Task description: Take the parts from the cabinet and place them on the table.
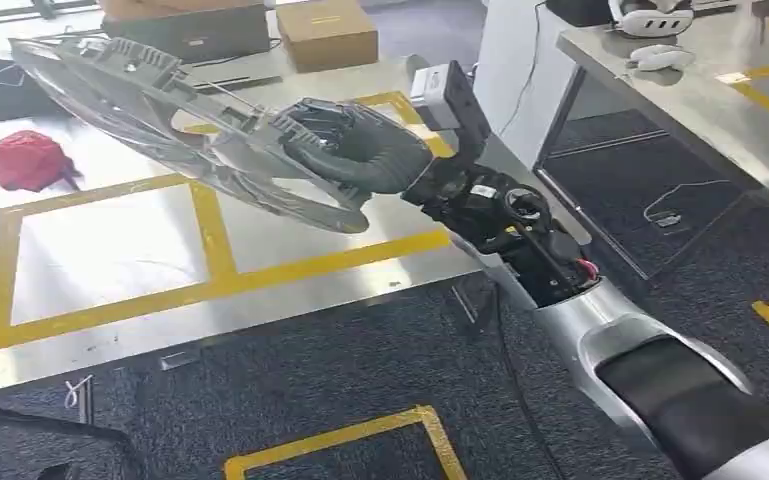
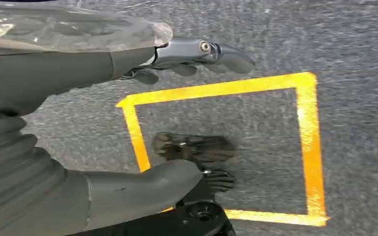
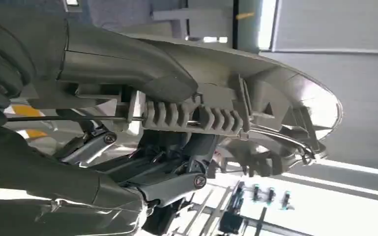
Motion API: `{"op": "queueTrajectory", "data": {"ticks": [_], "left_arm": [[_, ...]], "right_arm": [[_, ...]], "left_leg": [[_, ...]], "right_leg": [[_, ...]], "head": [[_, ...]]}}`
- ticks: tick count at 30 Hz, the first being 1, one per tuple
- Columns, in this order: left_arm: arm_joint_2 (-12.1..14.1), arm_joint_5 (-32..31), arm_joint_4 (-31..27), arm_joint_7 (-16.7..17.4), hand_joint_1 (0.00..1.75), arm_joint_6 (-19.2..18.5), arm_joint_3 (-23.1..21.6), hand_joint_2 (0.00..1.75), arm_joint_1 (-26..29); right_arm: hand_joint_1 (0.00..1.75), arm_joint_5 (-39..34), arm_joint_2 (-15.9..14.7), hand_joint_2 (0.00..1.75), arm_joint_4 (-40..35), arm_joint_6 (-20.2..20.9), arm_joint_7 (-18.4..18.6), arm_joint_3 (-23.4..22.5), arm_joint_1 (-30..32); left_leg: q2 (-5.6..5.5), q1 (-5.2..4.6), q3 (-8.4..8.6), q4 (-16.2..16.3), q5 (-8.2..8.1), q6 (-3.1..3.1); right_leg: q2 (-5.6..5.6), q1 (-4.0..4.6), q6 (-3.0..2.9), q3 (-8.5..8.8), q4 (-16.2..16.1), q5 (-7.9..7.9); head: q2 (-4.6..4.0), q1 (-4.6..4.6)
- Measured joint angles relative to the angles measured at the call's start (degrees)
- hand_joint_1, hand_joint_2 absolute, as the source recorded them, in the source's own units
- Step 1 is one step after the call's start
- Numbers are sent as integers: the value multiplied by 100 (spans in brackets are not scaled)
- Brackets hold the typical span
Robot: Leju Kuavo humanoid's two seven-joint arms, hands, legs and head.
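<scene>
The landmark here is the yellow-taped rectangle on the steel worktop. At its far left corner lies a red cloth. Beyond its far edge stand cardboard boxes.

The part, a large clear-and-grey plastic housing with ribbed clips, hangs tilted in the air over the rectangle's right side, not yet touching the worktop. The right hand grips its near edge; in the right wrist view the thumb presses one face and the darker fingers clamp the other.

The carry looks nearly done and the placing step is in hand. The next move calls for lowering and levelling the part onto the worktop inside the taped area, then releasing. The cloth sits well off to the left, so nothing seems to block the drop spot.

Right of the rectangle, across a gap of dark carpet, a second steel table carries a white headset.

The left hand hangs over a yellow floor square, fingers apart and holding nothing.
</scene>
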Motion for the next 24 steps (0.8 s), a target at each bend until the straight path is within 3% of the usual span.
{"op": "queueTrajectory", "data": {"ticks": [3, 4, 7, 8, 10, 12, 13, 14, 15, 16, 17, 18, 19, 20, 22, 24], "left_arm": [[11, 0, 0, 0, 0, 0, 0, 175, 0], [20, 0, 0, -2, 0, 0, 0, 175, -6], [15, -7, 0, 0, 0, 0, 0, 175, -11], [13, -7, 0, 0, 0, 0, 0, 175, -12], [18, -7, 0, 0, 0, 0, 0, 175, -19], [15, -20, 0, 0, 0, 0, 0, 175, -18], [11, -22, 0, 0, 0, 0, 0, 175, -16], [7, -22, 0, 2, 0, 0, 0, 175, -10], [7, -22, 0, 2, 0, 0, 0, 175, -7], [4, -22, 0, 2, 0, 0, 0, 175, -7], [0, -24, 0, 2, 0, 0, 0, 175, -9], [-2, -24, 0, 2, 0, 0, 0, 175, -3], [-11, -24, 0, 4, 0, 0, 0, 175, -14], [-9, -24, 0, 4, 0, 0, 2, 175, -19], [-15, -37, 0, 4, 0, 0, 2, 175, -39], [-20, -42, 2, 4, 0, 0, 2, 175, -47]], "right_arm": [[175, 15, 0, 175, 2, -4, -33, 0, -8], [175, 15, 0, 175, 2, -2, -37, 0, -13], [175, 19, 0, 175, -4, 13, -46, -7, -34], [175, 19, 0, 175, -7, 26, -33, -11, -34], [175, 4, 0, 175, -4, 68, -22, -13, -37], [175, -13, 0, 175, -4, 90, -20, -13, -14], [175, -13, 0, 175, -4, 90, -17, -13, 7], [175, -13, -2, 175, -4, 90, -7, -13, 18], [175, -13, -2, 175, -4, 90, 8, -13, 17], [175, -13, -7, 175, -4, 90, 22, -13, 18], [175, -18, -11, 175, -4, 92, 22, -13, 16], [175, -20, -20, 175, -4, 98, 22, -15, 17], [175, -24, -33, 175, 2, 103, 15, -18, 23], [175, -20, -35, 175, 0, 107, 20, -17, 6], [175, -22, -46, 175, -37, 107, 17, -28, -5], [175, -20, -48, 175, -55, 105, 28, -46, -10]], "left_leg": [[14, -8, 435, -1530, 1226, 85], [24, -52, 422, -1567, 1060, 95], [9, -54, 510, -1558, 1012, 201], [-2, -16, 606, -1574, 999, 231], [-6, -15, 713, -1579, 907, 291], [-6, -17, 808, -1577, 809, 292], [-6, -17, 881, -1576, 750, 292], [-9, -15, 967, -1576, 687, 292], [-17, -15, 1055, -1575, 626, 283], [-25, -15, 1154, -1575, 554, 272], [-26, -19, 1254, -1576, 485, 255], [-24, -19, 1303, -1584, 422, 233], [-22, -43, 1364, -1547, 372, 198], [-34, -47, 1312, -1575, 351, 166], [-30, -44, 1357, -1564, 336, 122], [-9, -27, 1264, -1291, 317, 80]], "right_leg": [[-3, 8, 55, 196, 7, -206], [18, 27, 91, 238, 31, -255], [18, 36, 171, 298, 46, -304], [1, 31, 214, 247, 139, -344], [-22, 7, 257, -132, 907, -421], [-24, -18, 304, -687, 1766, -797], [-26, -22, 319, -904, 2009, -998], [-28, -23, 324, -985, 1982, -1036], [-32, -23, 316, -964, 1741, -906], [-33, -21, 294, -862, 1309, -614], [-33, -17, 263, -733, 781, -186], [-33, -12, 226, -650, 321, 339], [-17, 23, 209, -662, 131, 416], [-23, 32, 170, -532, 116, 343], [-20, 46, 111, -540, 93, 346], [-21, -2, 75, -384, 35, 341]], "head": [[0, -46], [0, -74], [0, -63], [0, -35], [0, 24], [0, 74], [0, 77], [0, 105], [0, 144], [0, 166], [0, 192], [0, 221], [0, 189], [0, 214], [0, 173], [0, 201]]}}
